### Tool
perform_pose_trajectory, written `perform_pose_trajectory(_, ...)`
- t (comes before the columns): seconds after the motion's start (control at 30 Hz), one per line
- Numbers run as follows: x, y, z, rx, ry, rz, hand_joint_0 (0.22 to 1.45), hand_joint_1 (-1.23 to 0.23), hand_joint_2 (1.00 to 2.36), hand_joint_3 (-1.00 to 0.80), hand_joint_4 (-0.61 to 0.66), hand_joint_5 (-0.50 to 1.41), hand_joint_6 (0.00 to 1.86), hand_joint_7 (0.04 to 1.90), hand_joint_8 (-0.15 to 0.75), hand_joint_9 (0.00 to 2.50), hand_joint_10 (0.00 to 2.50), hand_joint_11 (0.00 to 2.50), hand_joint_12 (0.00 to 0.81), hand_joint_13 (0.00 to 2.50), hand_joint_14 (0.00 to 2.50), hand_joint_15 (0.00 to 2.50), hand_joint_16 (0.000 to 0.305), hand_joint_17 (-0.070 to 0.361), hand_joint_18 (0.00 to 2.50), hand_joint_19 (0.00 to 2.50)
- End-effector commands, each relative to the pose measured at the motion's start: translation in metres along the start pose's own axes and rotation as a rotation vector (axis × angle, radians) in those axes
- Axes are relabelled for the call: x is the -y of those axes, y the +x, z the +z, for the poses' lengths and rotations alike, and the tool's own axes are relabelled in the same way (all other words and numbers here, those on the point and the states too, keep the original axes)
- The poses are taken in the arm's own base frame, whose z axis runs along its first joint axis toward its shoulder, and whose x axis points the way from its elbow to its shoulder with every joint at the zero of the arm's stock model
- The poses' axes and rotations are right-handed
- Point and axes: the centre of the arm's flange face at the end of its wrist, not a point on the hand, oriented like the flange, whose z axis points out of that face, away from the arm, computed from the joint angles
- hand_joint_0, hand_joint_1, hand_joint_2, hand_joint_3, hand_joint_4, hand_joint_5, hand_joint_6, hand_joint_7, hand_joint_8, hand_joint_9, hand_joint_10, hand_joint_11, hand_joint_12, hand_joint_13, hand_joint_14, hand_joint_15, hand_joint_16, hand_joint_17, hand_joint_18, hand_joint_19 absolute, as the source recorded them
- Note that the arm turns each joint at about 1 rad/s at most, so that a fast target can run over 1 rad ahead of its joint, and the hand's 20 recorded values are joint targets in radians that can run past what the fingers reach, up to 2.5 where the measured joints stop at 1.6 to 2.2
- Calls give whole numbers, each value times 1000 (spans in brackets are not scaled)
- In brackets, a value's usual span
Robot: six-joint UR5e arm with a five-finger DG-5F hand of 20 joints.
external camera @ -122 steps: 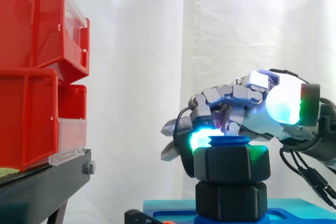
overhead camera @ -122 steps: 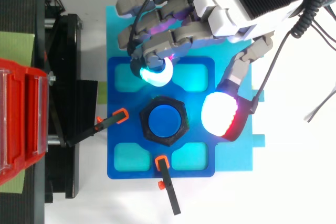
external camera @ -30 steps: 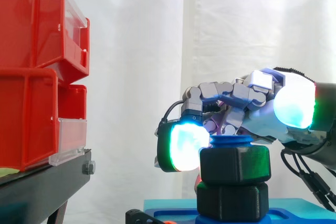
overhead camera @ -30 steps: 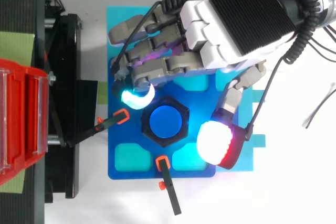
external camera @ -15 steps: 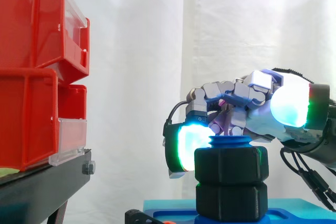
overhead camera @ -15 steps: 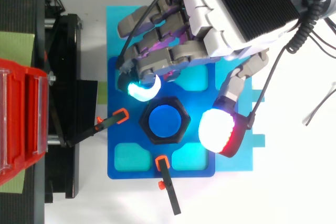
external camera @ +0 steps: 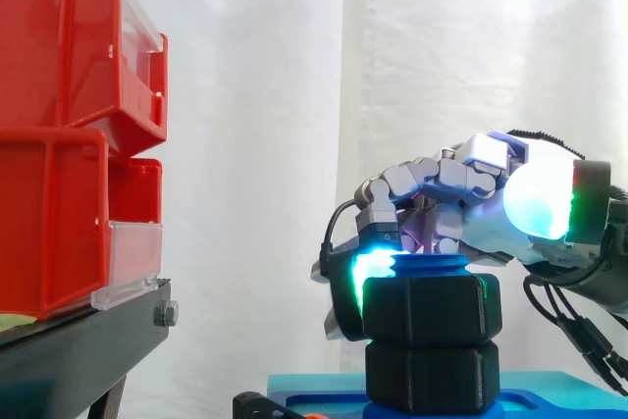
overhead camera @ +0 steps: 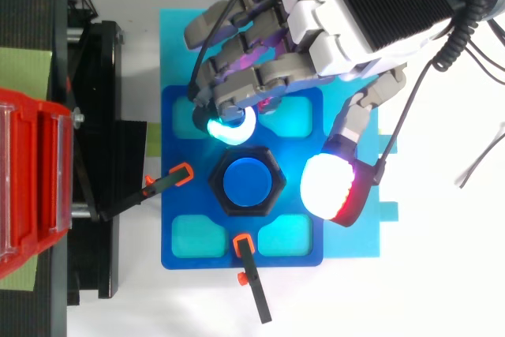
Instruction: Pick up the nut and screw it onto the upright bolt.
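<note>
Nuts [external camera: 432,309], two, stacked on one blue bolt [overhead camera: 246,181]; fingers [overhead camera: 256,80] curled beside, empty.

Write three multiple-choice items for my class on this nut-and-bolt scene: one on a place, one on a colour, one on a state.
1. Where is the hand?
A. Over the blue plate, beside the nut
B. Far to the left of the plate
C. Underneath the plate

2. What colour is the bolt?
A. Red
B. Blue
C. Yellow

3. What state is the nut in?
A. Lying loose on the plate
B. Lifted clear of the bolt
C. On the bolt, whose top shows above it

Answers:
1 A: the top view shows the hand reaching over the plate next to the nut.
2 B: blue shows inside the black nut.
3 C: in the side view, blue thread sticks out above the nut.
</note>
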Motion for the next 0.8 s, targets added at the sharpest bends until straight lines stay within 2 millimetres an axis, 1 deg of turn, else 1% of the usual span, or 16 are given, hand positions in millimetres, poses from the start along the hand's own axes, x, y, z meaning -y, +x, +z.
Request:
perform_pose_trajectory(0.0, 1, -3, -1, 9, -3, -5, 447, -156, 1000, -500, 242, 16, 502, 1403, 296, 1394, 3, 101, 279, 874, 1, 32, 31, 69, 581, 0)
perform_pose_trajectory(0.03, 3, -3, -1, 9, -3, -6, 441, -131, 1000, -500, 266, -15, 504, 1271, 298, 1321, 2, 79, 290, 825, 2, 24, 34, 77, 550, 0)
perform_pose_trajectory(0.07, 3, -3, -1, 12, -14, -9, 438, -119, 1000, -500, 284, -32, 505, 1195, 303, 1279, 0, 65, 296, 796, 0, 17, 36, 81, 527, 0)
perform_pose_trajectory(0.2, 4, -8, -1, 31, -28, -19, 433, -96, 1000, -500, 312, -71, 505, 1045, 298, 1188, 0, 44, 309, 751, 0, 14, 39, 89, 485, 0)
perform_pose_trajectory(0.3, 5, -10, -1, 37, -29, -21, 432, -76, 1000, -500, 302, -91, 504, 955, 290, 1113, 0, 18, 319, 716, 0, 10, 42, 94, 490, 0)
perform_pose_trajectory(0.43, 5, -9, -1, 33, -27, -18, 431, -65, 1000, -500, 290, -103, 504, 883, 284, 1064, 1, 0, 326, 686, 0, 4, 44, 98, 461, 0)
perform_pose_trajectory(0.47, 1, -7, 2, 28, -33, -13, 431, -64, 1000, -500, 277, -109, 503, 853, 285, 1030, 0, 0, 329, 672, 0, 2, 44, 99, 442, 0)
perform_pose_trajectory(0.63, -3, -1, 5, 13, -31, 2, 431, -53, 1000, -500, 263, -120, 503, 793, 279, 961, 0, 0, 335, 610, 0, 0, 46, 103, 377, 0)
perform_pose_trajectory(0.77, -11, 4, 11, 8, -40, 15, 429, -46, 1000, -500, 252, -128, 503, 766, 269, 719, 0, 0, 342, 507, 0, 0, 47, 105, 272, 0)
